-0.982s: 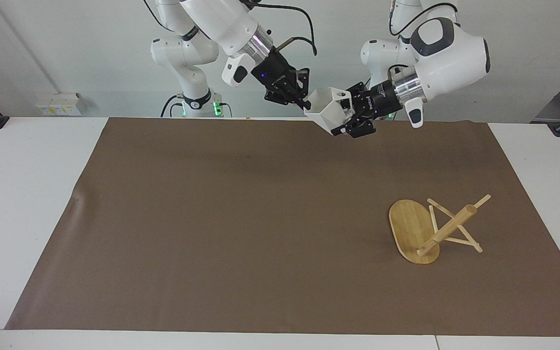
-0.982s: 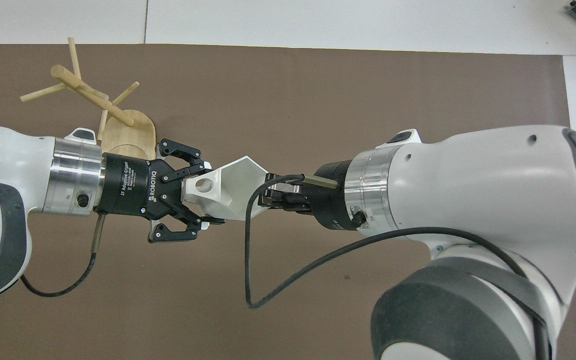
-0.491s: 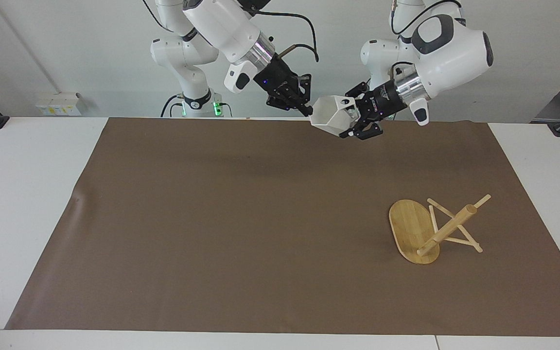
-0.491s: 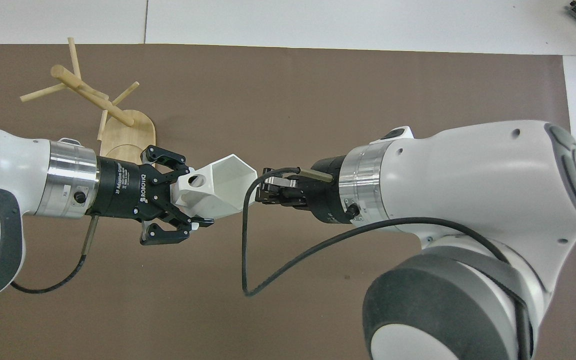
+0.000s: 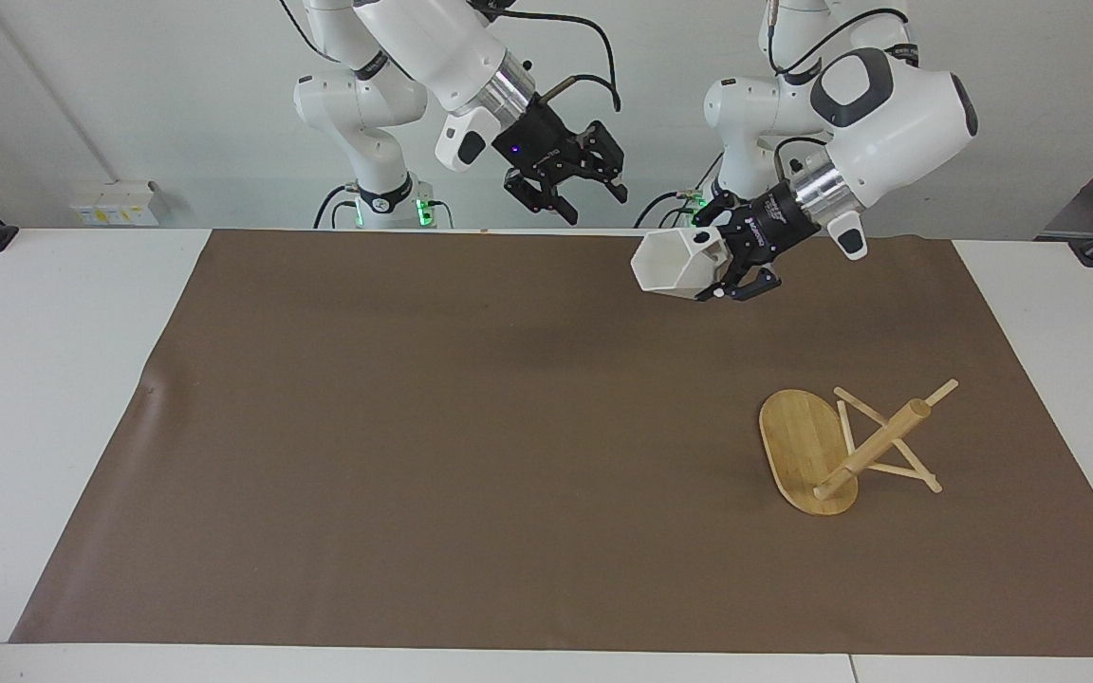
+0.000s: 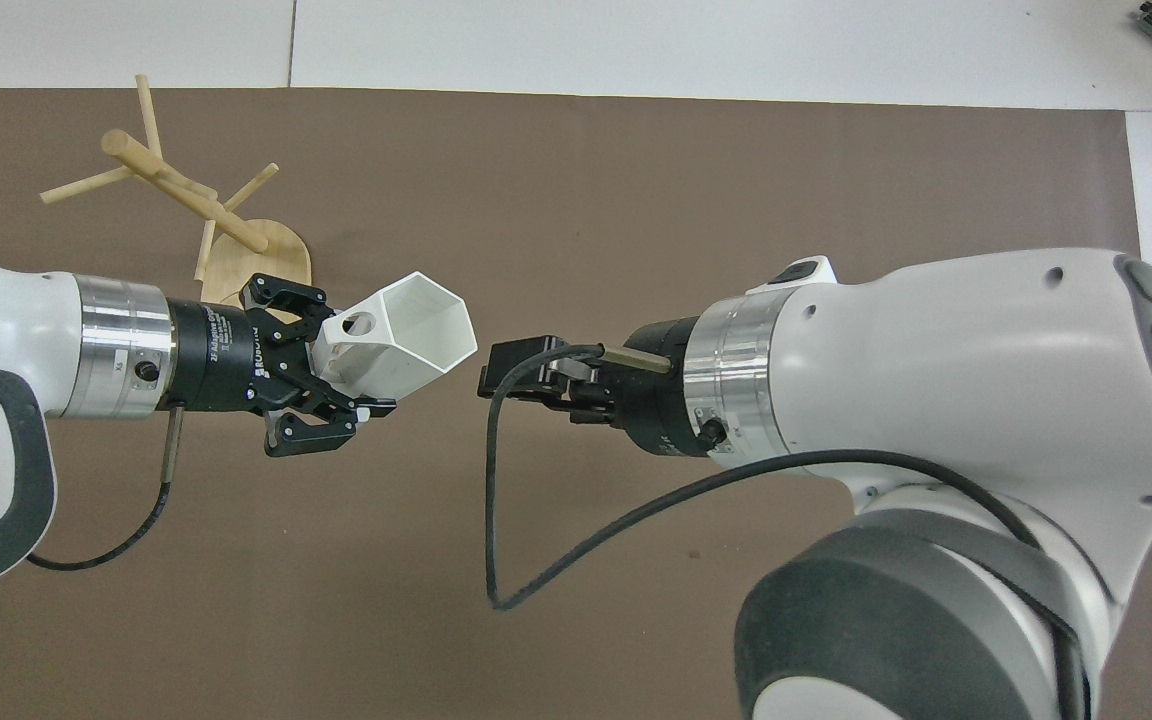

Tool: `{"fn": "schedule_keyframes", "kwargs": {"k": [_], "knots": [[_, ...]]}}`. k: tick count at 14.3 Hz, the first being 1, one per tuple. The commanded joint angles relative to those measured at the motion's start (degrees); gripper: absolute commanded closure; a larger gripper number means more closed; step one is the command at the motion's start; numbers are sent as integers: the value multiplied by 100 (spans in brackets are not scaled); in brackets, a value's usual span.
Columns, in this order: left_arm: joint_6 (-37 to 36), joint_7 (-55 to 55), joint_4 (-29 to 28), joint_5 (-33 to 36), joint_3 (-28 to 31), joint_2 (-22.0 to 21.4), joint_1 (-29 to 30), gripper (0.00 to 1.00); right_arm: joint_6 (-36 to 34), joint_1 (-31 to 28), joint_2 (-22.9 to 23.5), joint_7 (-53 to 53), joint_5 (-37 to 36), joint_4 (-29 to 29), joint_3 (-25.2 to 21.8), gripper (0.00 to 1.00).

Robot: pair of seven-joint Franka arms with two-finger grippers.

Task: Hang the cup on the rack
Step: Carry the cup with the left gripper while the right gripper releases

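A white wall backs your station, and the white surface (image 5: 53,379) carries a brown mat (image 5: 471,436) that covers most of it. Your left claw (image 5: 719,275) is up in the air over the mat at the robots' edge, toward the left arm's end of the surface, and it is clenched on the cup (image 5: 670,263) at the handle end. The cup lies on its side in that grip, its hexagonal mouth turned toward the right arm's end; in the overhead view the round hole in its blocky handle (image 6: 360,323) shows just at the claw's fingers. Your right claw (image 5: 594,194) is also raised, over the robots' edge of the mat near the middle of the surface, and it is released: its fingers stand apart and hold nothing. A clear gap separates it from the cup's mouth, so the two claws are near each other but not touching. The rack (image 5: 845,446) rests on the mat toward the left arm's end, farther from the robots than the held cup and well apart from it. You will see that it is upright: its oval base (image 5: 798,446) lies flat, and its post (image 5: 874,448) rises from the base with the thin pegs (image 5: 888,470) crossing it. Nothing hangs on the rack, and neither claw touches it.
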Motion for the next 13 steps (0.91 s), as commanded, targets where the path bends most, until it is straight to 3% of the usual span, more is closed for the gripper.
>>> {"fn": "schedule_keyframes", "kwargs": {"k": [1,6,11,13], "knots": [[685,-277,-286,121,-19,-5,76,100,-62,-81,-71,62,144,-43,12,0],[1758,-322,-392,121,-19,443,225,100,-62,-99,-80,45,74,-43,-5,0],[2382,-646,-392,121,-27,611,340,100,-45,-213,-72,0,-5,-43,-41,0],[2568,-735,-427,121,-27,620,340,100,-45,-292,-71,-218,-468,-43,-41,0]]}}
